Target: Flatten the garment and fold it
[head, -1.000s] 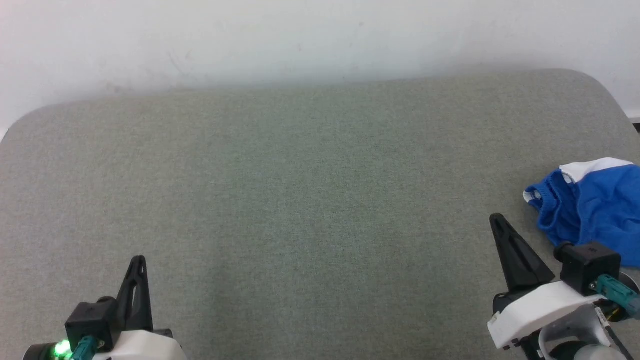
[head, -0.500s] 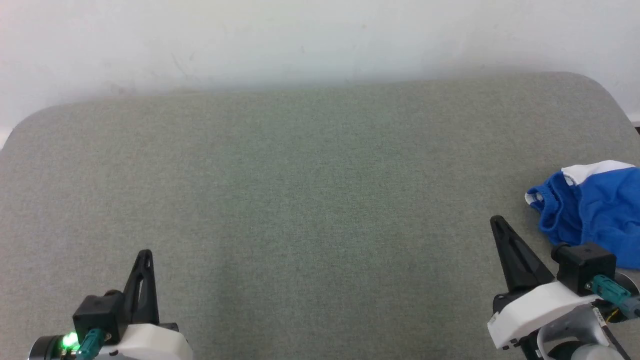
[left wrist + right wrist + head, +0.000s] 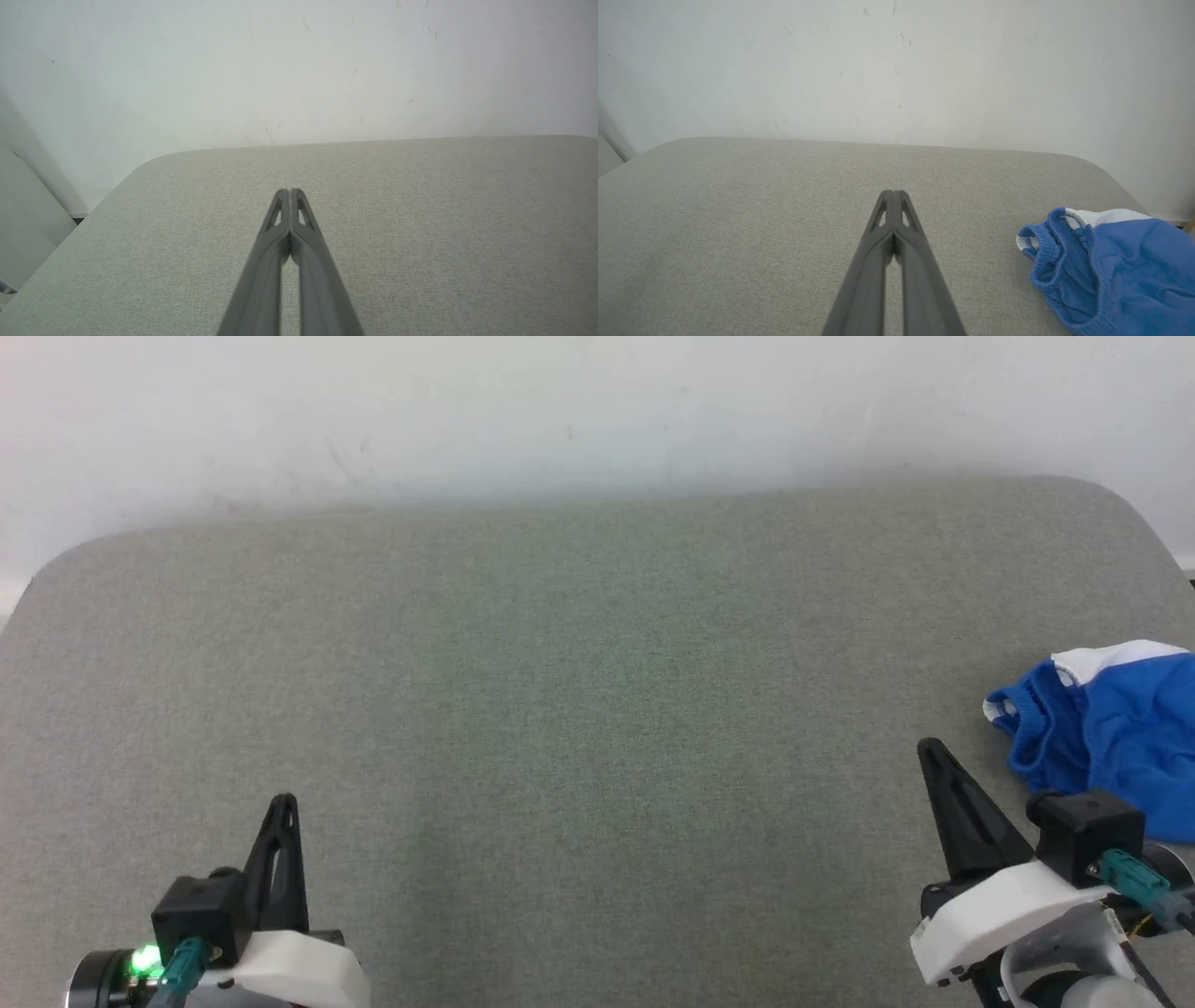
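Item 1. Left fingers [image 3: 278,859]: two long dark prongs pressed flat together, tips meeting, nothing between them. They are held well above the near left part of the desk and point toward the wall. The left wrist view [image 3: 280,235] confirms the pair is closed at the tips. A green light [image 3: 143,959] glows on the wrist block behind them.

Item 2. Right fingers [image 3: 966,821]: likewise brought tight together and holding nothing, tips leaning slightly leftward, over the near right part of the desk. The right wrist view [image 3: 880,238] shows the same closed pair. Behind them sit a white wrist housing [image 3: 1008,905] and a black block with a teal plug.

Item 3. Garment [image 3: 1111,737]: bright blue cloth with a white band on its far side, lying crumpled at the right edge of the desk, partly cut off by the head view's border. Its gathered ribbed opening faces the middle of the desk. It lies just to the right of the right fingers, apart from them and untouched [image 3: 1111,261].

Item 4. Desk [image 3: 597,709]: grey-green woven cover, rounded far corners.

Item 5. Wall [image 3: 597,411]: white, lightly scuffed, directly behind the desk.
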